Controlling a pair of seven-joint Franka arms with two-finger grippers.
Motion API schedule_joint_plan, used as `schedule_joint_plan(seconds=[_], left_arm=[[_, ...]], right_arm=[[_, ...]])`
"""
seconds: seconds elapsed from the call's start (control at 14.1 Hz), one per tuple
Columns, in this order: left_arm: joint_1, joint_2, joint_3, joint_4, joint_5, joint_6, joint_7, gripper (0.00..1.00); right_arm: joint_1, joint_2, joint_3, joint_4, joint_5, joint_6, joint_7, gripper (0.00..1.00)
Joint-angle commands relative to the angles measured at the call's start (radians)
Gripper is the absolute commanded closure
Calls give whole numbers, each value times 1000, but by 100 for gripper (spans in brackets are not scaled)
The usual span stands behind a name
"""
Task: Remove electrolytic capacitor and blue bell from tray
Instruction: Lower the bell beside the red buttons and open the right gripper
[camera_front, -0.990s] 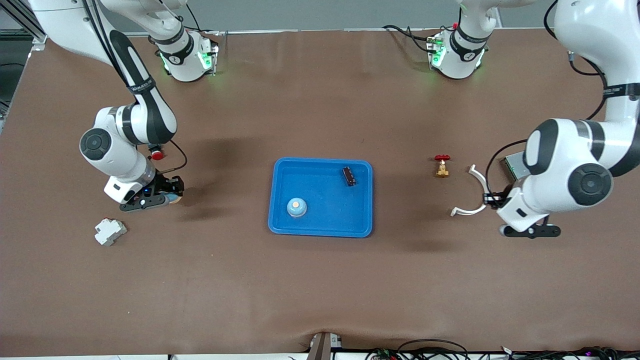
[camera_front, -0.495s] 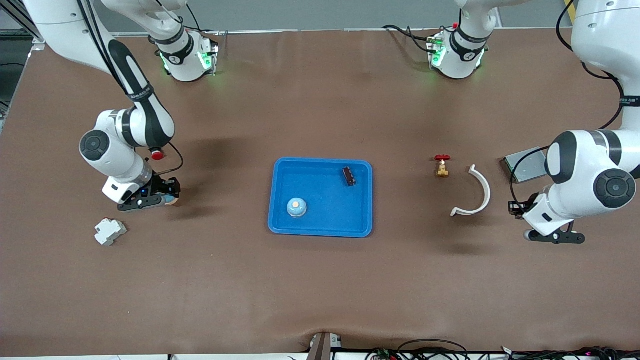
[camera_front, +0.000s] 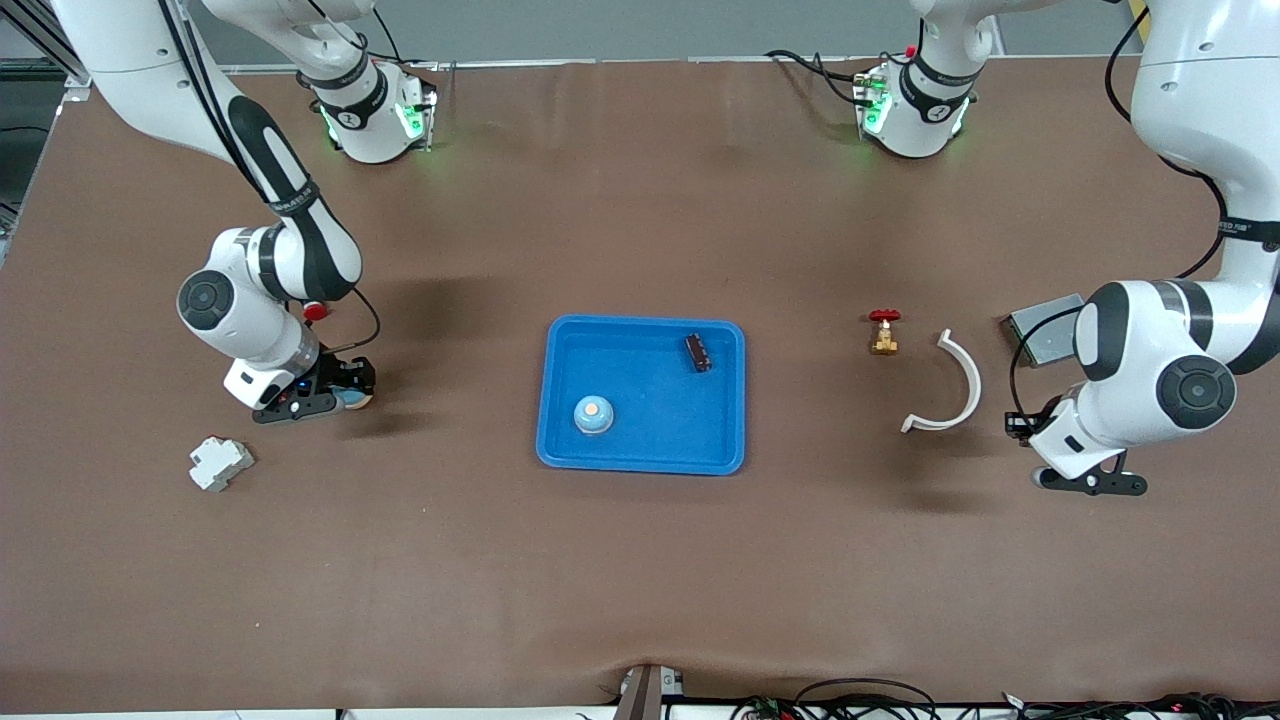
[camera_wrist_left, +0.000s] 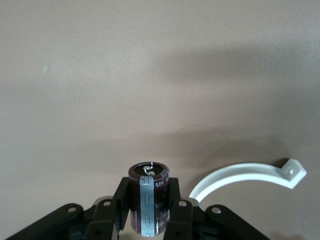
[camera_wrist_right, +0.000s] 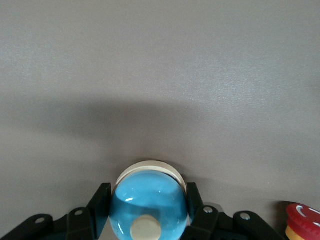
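My left gripper (camera_wrist_left: 149, 201) is shut on a dark brown capacitor (camera_wrist_left: 148, 192) with a grey stripe, held upright between the fingers. In the front view that gripper (camera_front: 1022, 424) hangs over the table beside a white curved piece. My right gripper (camera_wrist_right: 149, 202) is shut on a blue bell (camera_wrist_right: 148, 202) with a cream button and cream base. It sits low over the table (camera_front: 352, 388) toward the right arm's end. A blue tray (camera_front: 640, 466) in the middle holds another blue bell (camera_front: 593, 414) and another dark capacitor (camera_front: 698, 352).
A white curved piece (camera_front: 972, 374) and a brass valve with a red handle (camera_front: 883, 332) lie between the tray and the left gripper. A grey box (camera_front: 1040, 332) is by the left arm. A red button (camera_front: 316, 311) and a white block (camera_front: 220, 463) lie near the right gripper.
The left arm swung away from the white curved piece toward its own end of the table, then came part of the way back. The right arm lowered slightly toward the table. Both grips held.
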Motion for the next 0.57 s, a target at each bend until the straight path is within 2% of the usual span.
schedule_joint_plan(seconds=[0.0,0.5], left_arm=[[10,-12,-4,-46,21,49,6,100],[13,12,-4,-61,21,64,2,100]], right_arm=[[-22,6,19,1,22,9,-21,100],[-22,18,19,6,22,19,-21,100]])
